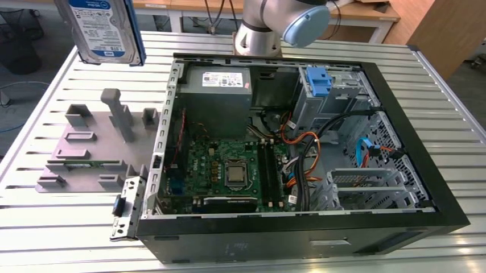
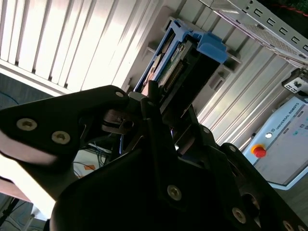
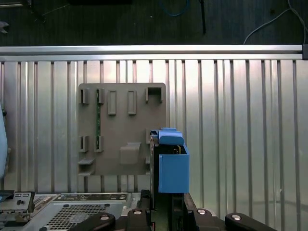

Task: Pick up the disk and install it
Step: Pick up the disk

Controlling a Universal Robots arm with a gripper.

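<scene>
Blue-framed disk (image 3: 171, 166) clamped in claw (image 2: 166, 109), high above table (image 3: 231, 120).

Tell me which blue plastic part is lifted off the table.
The carrier frame on the disk, held in the gripper; the other blue tab sits inside the computer case.

Silver arm (image 1: 256, 34), blue joint cap (image 1: 306, 25), black screwed pincer (image 2: 171, 107)

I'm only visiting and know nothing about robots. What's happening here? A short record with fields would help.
held item: the disk, in a blue carrier frame, lifted above the table
gripper: shut on the disk
on table: grey holder tray; computer case
case state: open, motherboard exposed
task state: disk picked up, not yet installed
</scene>
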